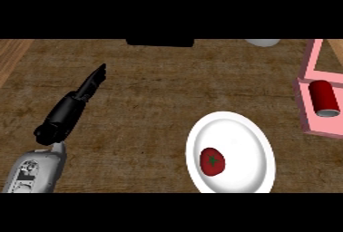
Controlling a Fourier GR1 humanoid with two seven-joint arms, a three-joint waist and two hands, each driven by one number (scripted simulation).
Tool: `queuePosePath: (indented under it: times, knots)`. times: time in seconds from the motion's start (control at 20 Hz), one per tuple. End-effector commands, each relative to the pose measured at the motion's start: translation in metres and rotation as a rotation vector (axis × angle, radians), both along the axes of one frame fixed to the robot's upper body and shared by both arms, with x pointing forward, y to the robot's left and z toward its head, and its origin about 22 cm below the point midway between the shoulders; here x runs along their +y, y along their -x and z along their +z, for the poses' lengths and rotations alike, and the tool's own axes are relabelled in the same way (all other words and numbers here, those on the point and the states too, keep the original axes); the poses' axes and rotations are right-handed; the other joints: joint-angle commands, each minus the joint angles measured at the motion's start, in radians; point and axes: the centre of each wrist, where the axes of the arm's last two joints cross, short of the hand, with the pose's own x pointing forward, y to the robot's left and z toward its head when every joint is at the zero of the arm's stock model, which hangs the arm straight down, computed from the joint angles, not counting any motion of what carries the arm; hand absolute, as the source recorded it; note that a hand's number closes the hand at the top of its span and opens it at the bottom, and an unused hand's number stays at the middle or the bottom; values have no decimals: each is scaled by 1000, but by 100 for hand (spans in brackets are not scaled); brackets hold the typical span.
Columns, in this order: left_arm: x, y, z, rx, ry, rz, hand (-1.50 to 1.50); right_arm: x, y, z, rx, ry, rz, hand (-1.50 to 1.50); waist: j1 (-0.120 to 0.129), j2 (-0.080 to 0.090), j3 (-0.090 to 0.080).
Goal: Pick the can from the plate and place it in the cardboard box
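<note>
Can (324, 98), red, lies on its side inside the pink box (310, 76) at the worktop's (154, 90) right edge; I see my left hand (90, 86) with fingers straight, holding nothing; a white plate (234, 131) carries a tomato (212, 161).

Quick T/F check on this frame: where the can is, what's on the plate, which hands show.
1. The red can lies on its side inside the pink box. True.
2. The white plate holds only the can. False: the can is not on it; a red tomato-like item sits on the plate.
3. The left hand shows at the view's left, fingers straight, holding nothing. True.
4. The right hand is curled round the can. False: no right hand shows in this view.
5. The plate touches the box. False: a strip of wooden counter separates them.
</note>
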Motion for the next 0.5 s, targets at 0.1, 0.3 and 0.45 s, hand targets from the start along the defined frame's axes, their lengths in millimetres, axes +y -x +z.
queuePosePath:
  times: [0.1,0.3,0.45]
  knots:
    - [-6,-2,4,-19,8,2,0,-9,-5,-22,121,-584,42,-150,-5,3,0]
    - [3,-2,8,-24,-5,-11,0,-27,-3,3,189,-703,-48,-150,11,6,-1]
    - [2,1,-3,-9,-11,-11,0,-42,7,7,160,-774,-116,-150,16,17,2]
